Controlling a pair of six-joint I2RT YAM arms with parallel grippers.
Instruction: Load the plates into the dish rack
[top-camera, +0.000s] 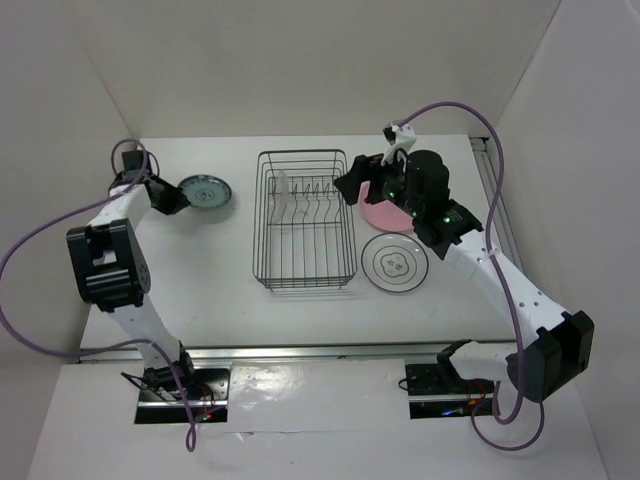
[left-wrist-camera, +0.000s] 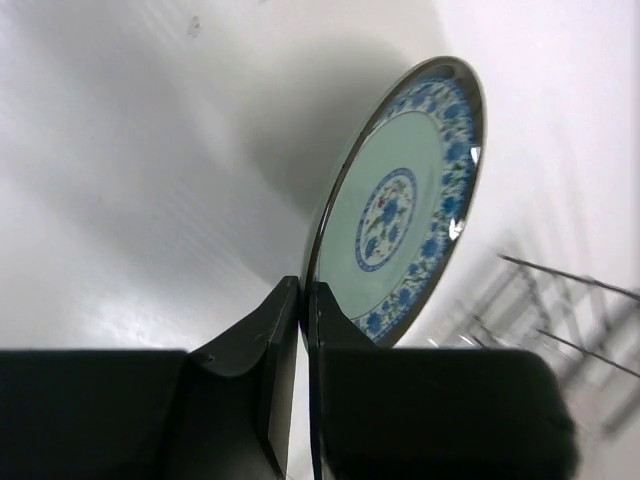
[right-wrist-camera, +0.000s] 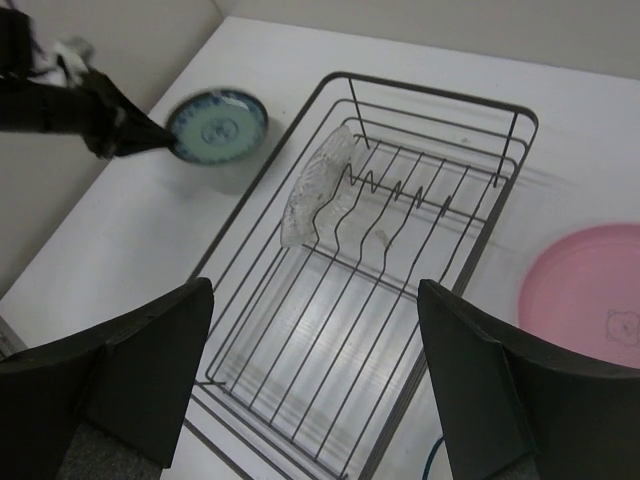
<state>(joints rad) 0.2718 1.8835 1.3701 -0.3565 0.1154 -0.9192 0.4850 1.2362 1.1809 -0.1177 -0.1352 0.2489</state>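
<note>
**Inspector:** Top external view first. What surrounds the work?

**Assistant:** White table (top-camera: 230, 290) with pale walls on three sides. Purple cables loop from both arms. The dish rack (top-camera: 305, 219) sits mid-table, a black wire basket with a row of upright prongs. Nothing lies between the rack and the plates on either side of it.

**Inspector:** Plates, one by one.

**Assistant:** The clear glass plate (right-wrist-camera: 315, 185) stands on edge in the rack's prongs, toward the far left of the basket. The teal patterned plate (left-wrist-camera: 405, 200) is left of the rack, toward the far side; the left wrist view shows a pale green centre with a blue floral medallion and a blue patterned border, tilted up off the table. The pink plate (top-camera: 385, 212) lies right of the rack, partly covered by the right arm. The white plate with black rings (top-camera: 395, 263) lies flat just nearer than the pink one, its rim touching or overlapping it.

**Inspector:** Grippers?

**Assistant:** The left gripper (left-wrist-camera: 305, 300) is pressed together, pinching the teal plate's rim. The right gripper (right-wrist-camera: 315, 350) is spread wide, holding nothing, hanging over the rack's right side.
</note>
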